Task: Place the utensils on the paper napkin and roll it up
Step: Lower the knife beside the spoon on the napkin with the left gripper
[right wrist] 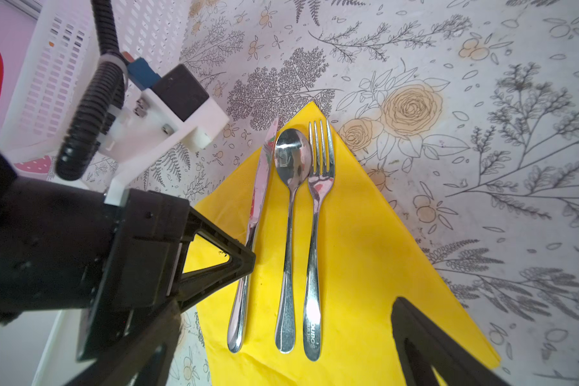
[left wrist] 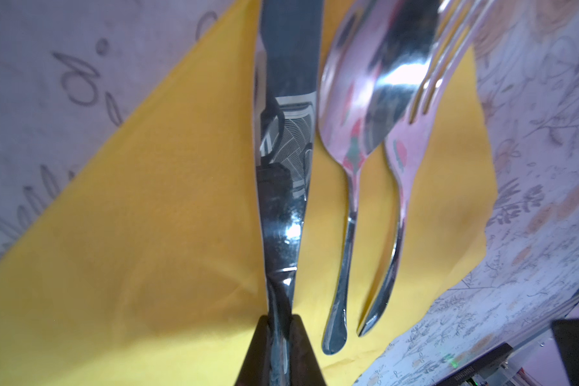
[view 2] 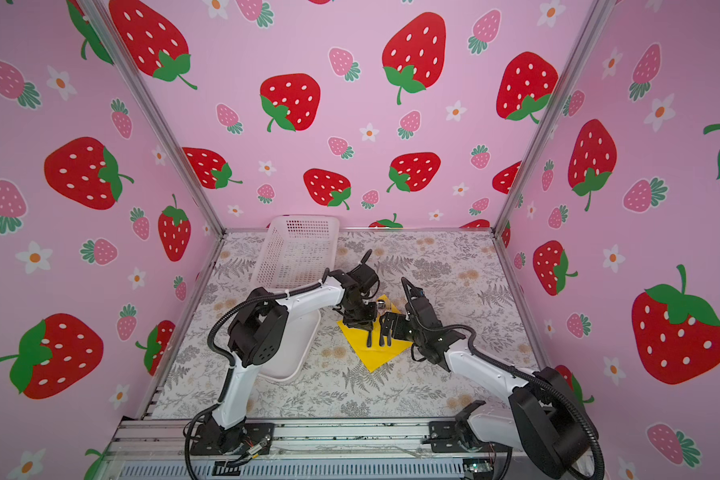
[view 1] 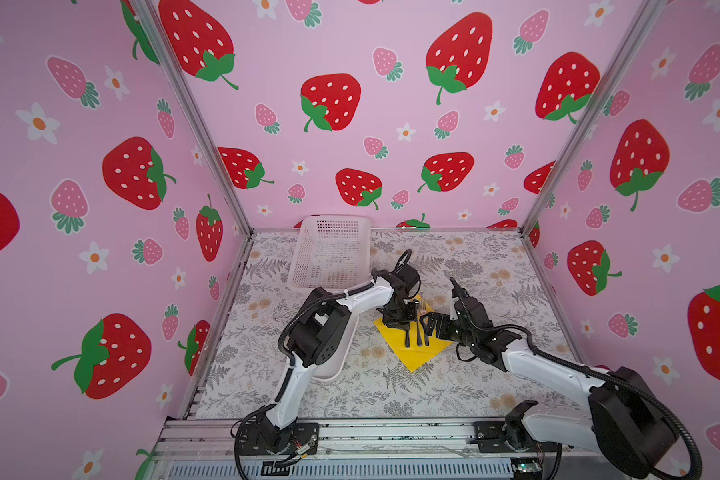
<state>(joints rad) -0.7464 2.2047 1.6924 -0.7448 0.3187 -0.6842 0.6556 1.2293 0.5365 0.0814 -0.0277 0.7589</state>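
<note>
Floral tabletop [view 1: 495, 374] shows beyond napkin [view 1: 412, 357] edges; left claw [left wrist: 280, 334] pinches knife [left wrist: 281, 200].

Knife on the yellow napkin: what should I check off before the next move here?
1. The spoon and fork lie flat on the paper napkin: ok.
2. The knife lies beside the spoon, roughly parallel: ok.
3. Knife let go: not ok; the left pincer is shut on its handle.
4. Knife tip inside the napkin edge: not ok; it pokes past.
5. The right pincer is open and empty: ok.
6. Knife handle resting on the paper: cannot tell.
</note>
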